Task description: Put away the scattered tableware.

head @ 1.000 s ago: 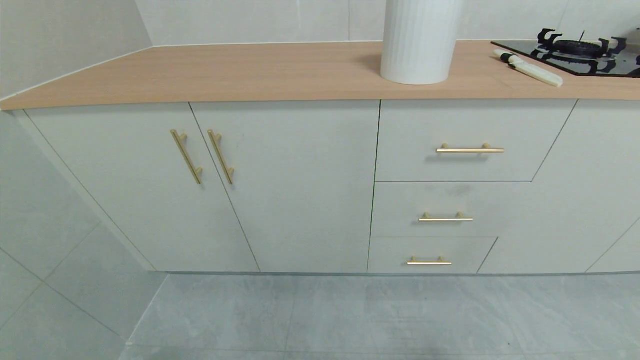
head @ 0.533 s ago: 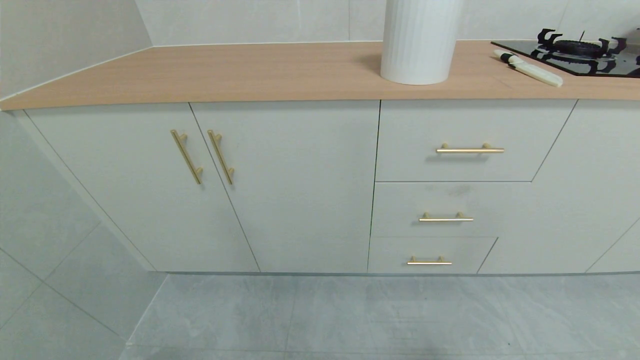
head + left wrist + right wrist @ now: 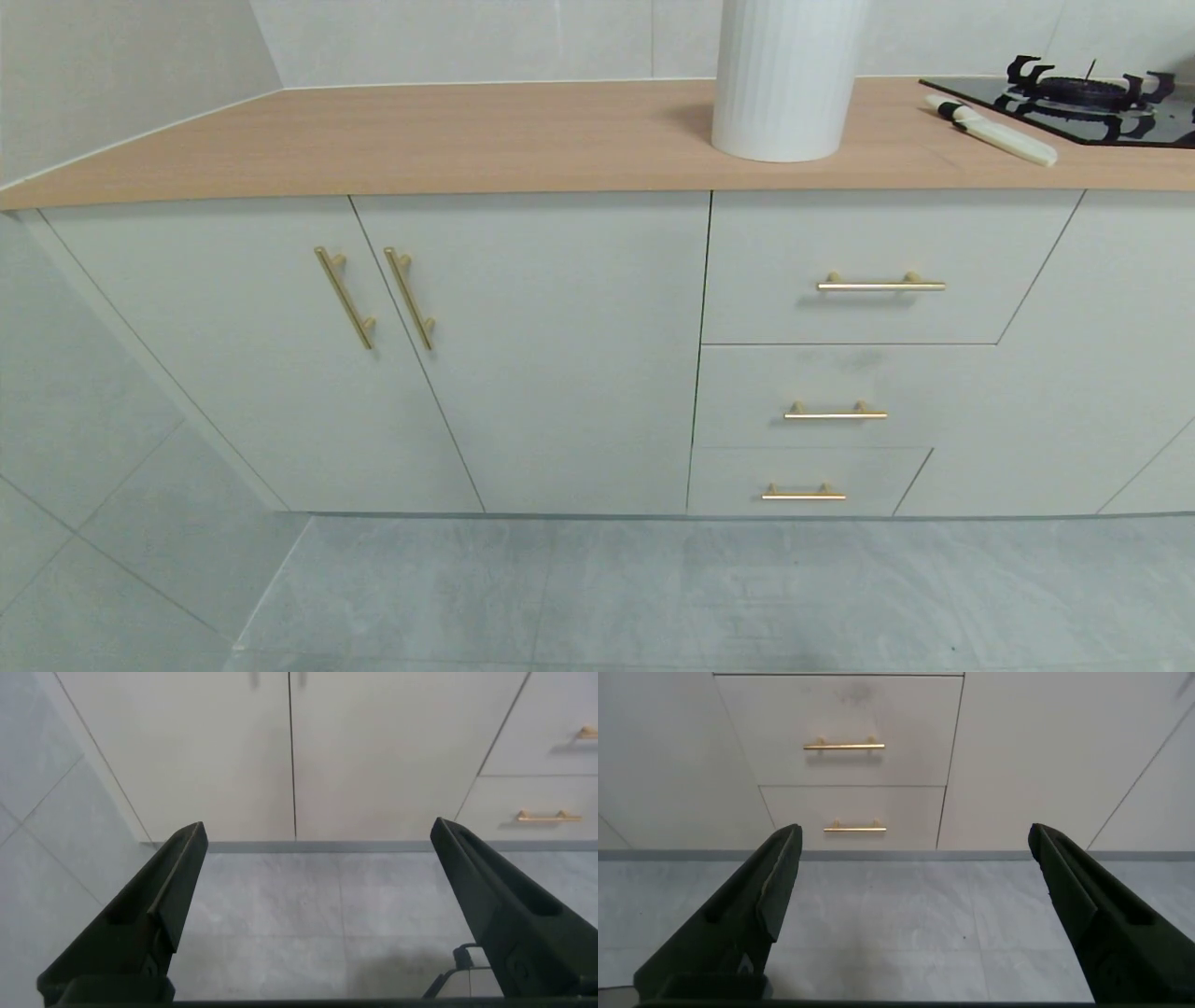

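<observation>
Facing the cabinet run, you have the left gripper (image 3: 318,831) low over the floor tiles (image 3: 280,915) before the double doors (image 3: 374,747), its jaws spread wide and holding nothing. The right gripper (image 3: 915,833), equally released and empty, hangs before the lower drawers (image 3: 845,714). Up on the wooden countertop (image 3: 467,140), past the white ribbed canister (image 3: 784,75), lies the one piece of tableware in sight: a pale knife (image 3: 991,131), just beside the black hob (image 3: 1102,121), well above both claws and off to your right. Its long axis runs on a slant, the dark end toward the back wall and the pale end toward the counter's front edge and farther right. Your right arm looks the nearer, so the coming reach likely calls for lifting that arm and setting its jaws across the slant.
</observation>
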Controlling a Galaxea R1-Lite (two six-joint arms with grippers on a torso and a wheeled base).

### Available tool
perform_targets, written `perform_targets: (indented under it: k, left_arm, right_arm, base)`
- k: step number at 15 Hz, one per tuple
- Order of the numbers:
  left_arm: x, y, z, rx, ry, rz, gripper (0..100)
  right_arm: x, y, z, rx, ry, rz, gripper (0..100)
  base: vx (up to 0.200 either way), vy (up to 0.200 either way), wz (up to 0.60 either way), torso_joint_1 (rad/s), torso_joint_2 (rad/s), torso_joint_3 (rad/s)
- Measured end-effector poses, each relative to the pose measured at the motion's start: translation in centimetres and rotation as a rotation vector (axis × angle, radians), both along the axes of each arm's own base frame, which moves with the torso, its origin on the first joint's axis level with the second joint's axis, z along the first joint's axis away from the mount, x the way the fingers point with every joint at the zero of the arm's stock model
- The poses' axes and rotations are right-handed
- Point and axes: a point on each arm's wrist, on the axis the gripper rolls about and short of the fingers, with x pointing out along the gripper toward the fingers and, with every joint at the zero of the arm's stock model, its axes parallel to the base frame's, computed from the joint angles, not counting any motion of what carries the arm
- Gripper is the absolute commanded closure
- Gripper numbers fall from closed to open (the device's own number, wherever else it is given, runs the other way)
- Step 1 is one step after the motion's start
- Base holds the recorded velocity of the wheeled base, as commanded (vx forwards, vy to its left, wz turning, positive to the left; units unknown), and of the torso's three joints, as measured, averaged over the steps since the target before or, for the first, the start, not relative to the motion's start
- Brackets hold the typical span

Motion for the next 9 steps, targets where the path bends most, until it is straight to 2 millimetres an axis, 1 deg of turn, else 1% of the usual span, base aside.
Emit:
perform_targets:
  k: [9]
  left_arm:
    - [0.00, 0.00, 0.00, -0.001, 0.000, 0.000, 0]
  right_arm:
    - [0.00, 0.00, -0.01, 0.000, 0.001, 0.001, 0]
  base:
    - [0.200, 0.000, 0.00, 0.002, 0.00, 0.003]
